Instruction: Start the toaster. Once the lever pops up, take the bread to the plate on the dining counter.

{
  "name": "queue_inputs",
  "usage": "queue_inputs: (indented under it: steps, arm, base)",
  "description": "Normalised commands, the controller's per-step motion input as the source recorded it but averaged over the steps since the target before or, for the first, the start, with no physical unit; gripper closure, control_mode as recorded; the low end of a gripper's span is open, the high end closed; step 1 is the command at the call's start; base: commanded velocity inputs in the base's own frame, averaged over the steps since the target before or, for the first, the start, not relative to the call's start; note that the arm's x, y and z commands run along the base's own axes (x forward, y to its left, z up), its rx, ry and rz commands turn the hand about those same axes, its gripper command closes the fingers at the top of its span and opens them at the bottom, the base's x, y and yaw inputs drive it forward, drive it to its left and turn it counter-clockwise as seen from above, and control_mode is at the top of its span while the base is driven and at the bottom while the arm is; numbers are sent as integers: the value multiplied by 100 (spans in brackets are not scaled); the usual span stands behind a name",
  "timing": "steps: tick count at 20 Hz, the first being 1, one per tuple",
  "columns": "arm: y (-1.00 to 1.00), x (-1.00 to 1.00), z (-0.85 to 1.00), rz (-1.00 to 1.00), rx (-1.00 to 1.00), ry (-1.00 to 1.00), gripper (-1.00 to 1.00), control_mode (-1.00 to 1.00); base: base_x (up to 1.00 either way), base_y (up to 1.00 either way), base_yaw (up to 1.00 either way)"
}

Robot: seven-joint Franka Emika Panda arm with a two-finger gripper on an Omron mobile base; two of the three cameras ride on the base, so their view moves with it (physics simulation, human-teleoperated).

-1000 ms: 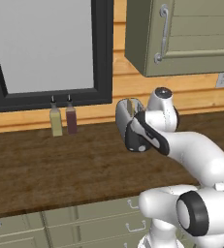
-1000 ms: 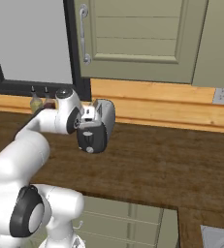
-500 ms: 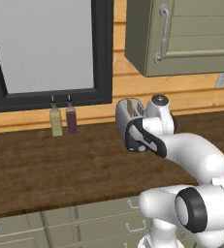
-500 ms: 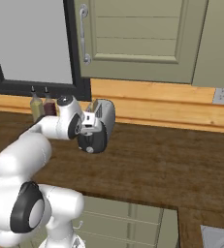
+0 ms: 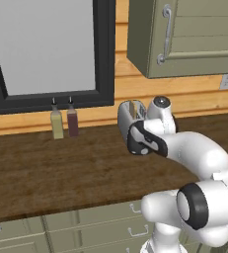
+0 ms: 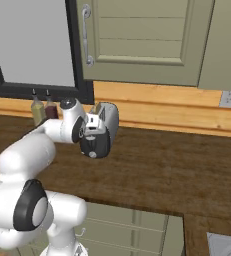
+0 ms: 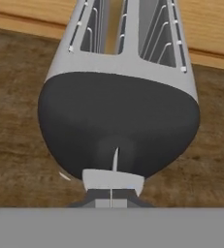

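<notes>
The gripper [image 7: 111, 197] has its fingers pressed together, tips right at the lever [image 7: 113, 180], a light tab high on the black end face of the toaster [image 7: 118, 121]. The bread [image 7: 114, 24] stands in the left slot. The toaster sits on the dark wood worktop [image 5: 51, 168] near the wall, with two bottles [image 5: 63, 122] well off to its left.

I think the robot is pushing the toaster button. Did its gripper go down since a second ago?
Yes. The gripper, shut, has sunk lower against the toaster and now sits at the lever near the top.
</notes>
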Motion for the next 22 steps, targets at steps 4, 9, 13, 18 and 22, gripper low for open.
queue_inputs:
  steps: [4,9,13,18,22]
  arm:
    - [0,14,-7,0,0,0,100,-100]
    - [0,10,-35,0,0,0,100,-100]
    - [0,0,-38,0,0,0,100,-100]
    - [0,0,-42,0,0,0,100,-100]
    - [0,0,-54,0,0,0,100,-100]
  base:
    - [0,0,0]
    - [0,0,0]
    - [0,0,0]
    - [0,0,0]
    - [0,0,0]
